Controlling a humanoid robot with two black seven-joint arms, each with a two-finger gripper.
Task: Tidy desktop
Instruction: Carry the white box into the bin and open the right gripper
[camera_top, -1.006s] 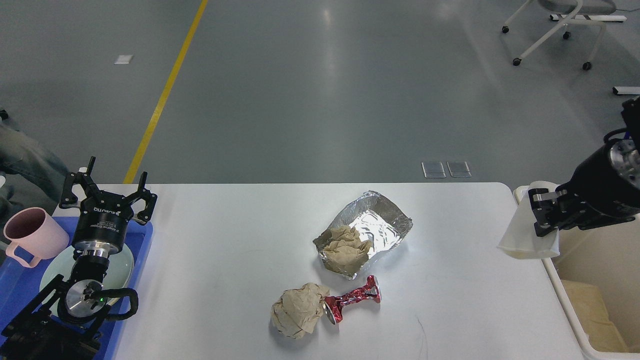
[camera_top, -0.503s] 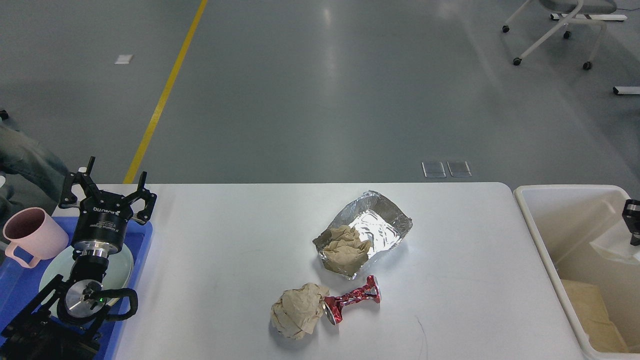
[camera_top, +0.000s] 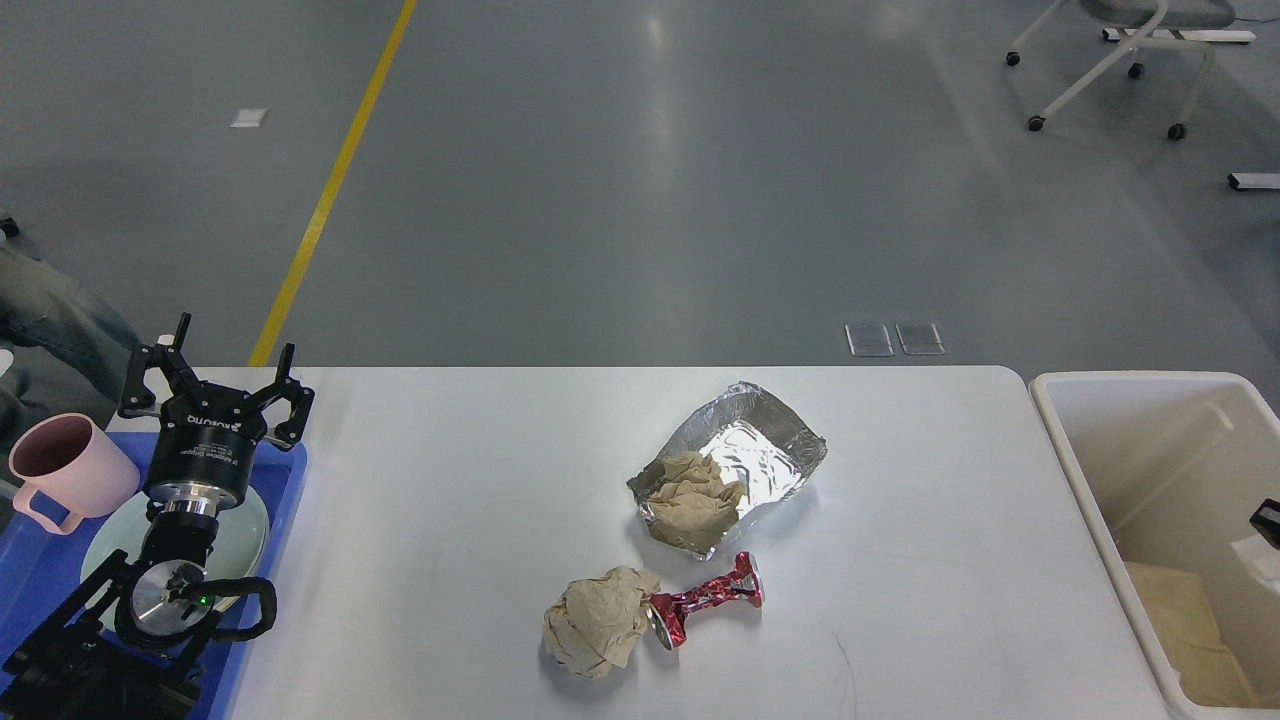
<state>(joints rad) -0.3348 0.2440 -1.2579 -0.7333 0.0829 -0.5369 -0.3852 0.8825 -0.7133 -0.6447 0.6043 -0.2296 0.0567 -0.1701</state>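
Looking at what's left on the big white matte desktop (camera_top: 420, 520): the crushed red metal can (camera_top: 705, 605) lies mid-table, long axis left-right. The left gripper (camera_top: 215, 375), jaws spread wide and empty, is nearer; right gripper's jaws can't be told.

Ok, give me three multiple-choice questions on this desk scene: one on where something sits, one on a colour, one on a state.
1. Where does the loose crumpled paper ball lie?
A. in the foil tray
B. touching the crushed can's left end
C. in the bin

2. What colour is the crushed can?
A. red
B. green
C. blue

3. How is the left pincer?
A. shut on the mug
B. shut on nothing
C. open, holding nothing

Answers:
1 B, it rests on the desktop against the can.
2 A, its crumpled skin is red.
3 C, its fingers spread apart above the blue tray, beside the pink mug.
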